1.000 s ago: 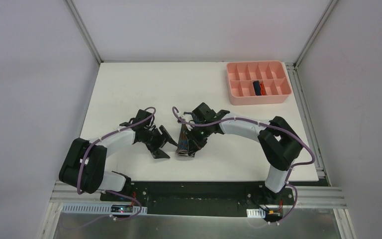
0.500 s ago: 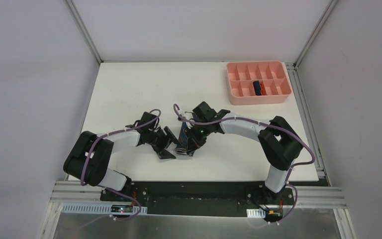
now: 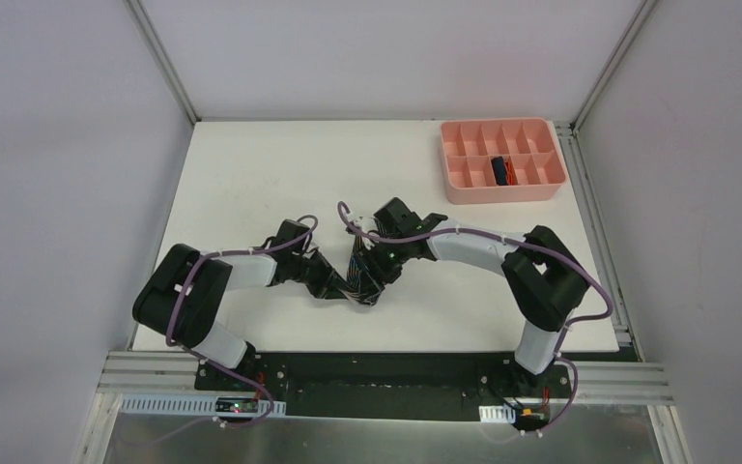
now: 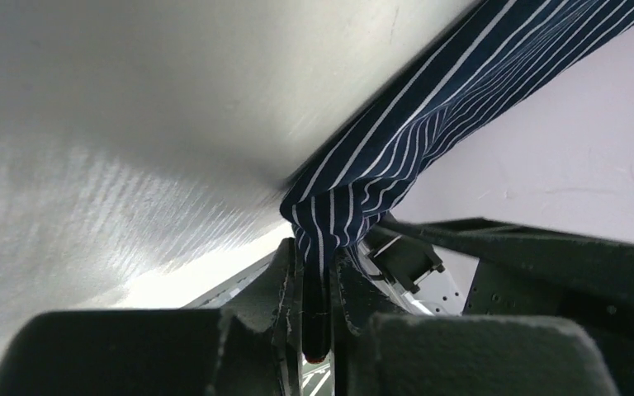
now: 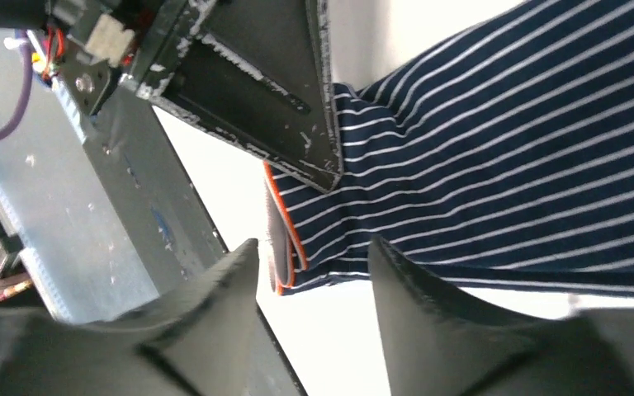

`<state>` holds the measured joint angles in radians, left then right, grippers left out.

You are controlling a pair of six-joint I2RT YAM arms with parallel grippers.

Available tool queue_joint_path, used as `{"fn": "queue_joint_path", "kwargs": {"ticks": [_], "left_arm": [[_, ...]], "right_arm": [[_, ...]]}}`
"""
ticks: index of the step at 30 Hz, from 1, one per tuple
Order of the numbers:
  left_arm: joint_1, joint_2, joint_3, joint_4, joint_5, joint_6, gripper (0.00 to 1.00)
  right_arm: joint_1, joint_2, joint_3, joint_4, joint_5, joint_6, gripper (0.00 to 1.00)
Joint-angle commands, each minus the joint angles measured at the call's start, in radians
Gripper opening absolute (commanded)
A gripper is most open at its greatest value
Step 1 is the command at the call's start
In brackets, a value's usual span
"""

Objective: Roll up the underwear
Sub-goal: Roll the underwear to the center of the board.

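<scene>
My left end effector (image 4: 317,276) is clamped on a bunched corner of the striped underwear (image 4: 413,140). The jaws are nearly together with the cloth pinched between them, which gives me a firm hold on one end for rolling. The cloth runs taut away from that pinch (I judge it raised off the bench (image 3: 251,174) there, not lying flat). Just to the right, my right end effector (image 5: 314,247) stands partly open, fingers apart, with the orange-trimmed hem showing in the gap and nothing squeezed. I read that as a handover, so the right one is free to find a new hold. Both meet mid-bench, toward the near edge. At the far right back corner, the pink tray (image 3: 502,191) holds the other brief (image 3: 499,170) in one compartment, seemingly already rolled.
</scene>
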<state>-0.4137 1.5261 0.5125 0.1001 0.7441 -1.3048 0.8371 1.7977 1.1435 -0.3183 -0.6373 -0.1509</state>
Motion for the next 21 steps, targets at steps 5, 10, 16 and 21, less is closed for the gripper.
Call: {"fn": "queue_joint_path", "kwargs": {"ticks": [5,10,16,21], "left_arm": [[-0.01,0.03,0.018,-0.003,0.062,-0.013,0.0],[-0.01,0.057,0.041,-0.017,0.079,0.0,0.0],[-0.01,0.06,0.058,-0.029,0.084,0.004,0.0],[-0.01,0.061,0.059,-0.031,0.086,0.004,0.0]], "right_arm": [[0.048,-0.209,-0.089,0.048,0.26,-0.111,0.78],[0.156,-0.257,-0.135,0.063,0.411,-0.251,0.89],[0.254,-0.236,-0.125,0.083,0.537,-0.337,0.92],[0.271,-0.17,-0.085,0.071,0.544,-0.37,0.79]]}}
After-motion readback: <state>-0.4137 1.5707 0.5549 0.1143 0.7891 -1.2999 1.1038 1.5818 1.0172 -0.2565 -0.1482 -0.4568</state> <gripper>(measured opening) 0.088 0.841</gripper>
